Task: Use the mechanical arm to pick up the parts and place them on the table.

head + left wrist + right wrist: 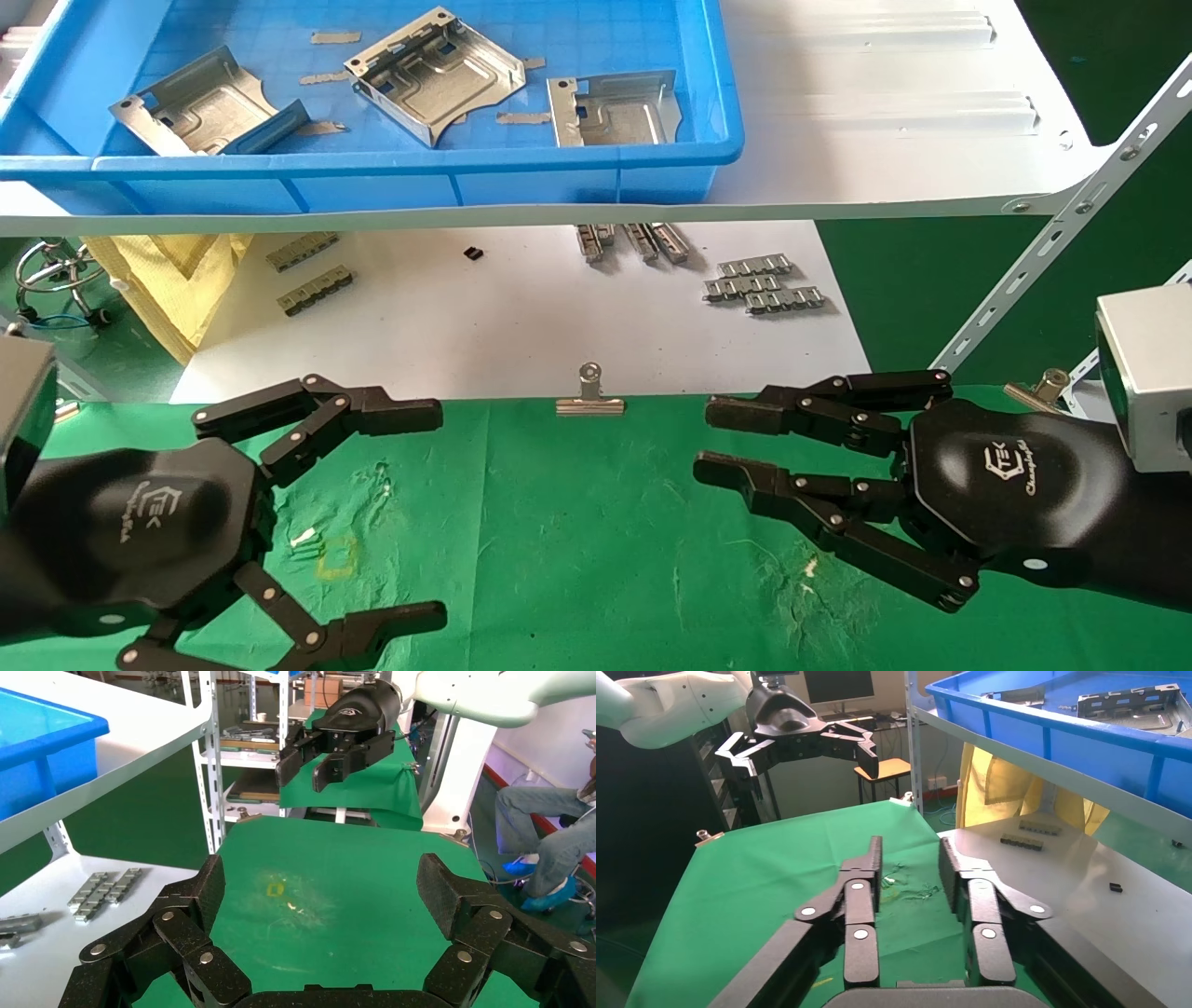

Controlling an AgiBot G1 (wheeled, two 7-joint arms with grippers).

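Observation:
Three silver sheet-metal parts lie in a blue bin [372,168] on the white shelf: one at the left [200,107], one in the middle [433,73], one at the right [615,110]; one also shows in the right wrist view [1130,702]. My left gripper [433,514] hovers high over the green table [577,540] at the near left, wide open and empty, as the left wrist view shows [320,888]. My right gripper [705,438] is over the table at the right, open with a narrower gap and empty, as the right wrist view shows [909,857].
The white shelf [885,112] overhangs a white sheet with small grey linked strips [764,284]. A silver binder clip [589,396] sits on the cloth's far edge. Yellow cloth [177,280] hangs at the left. A slanted shelf brace [1052,252] stands at the right.

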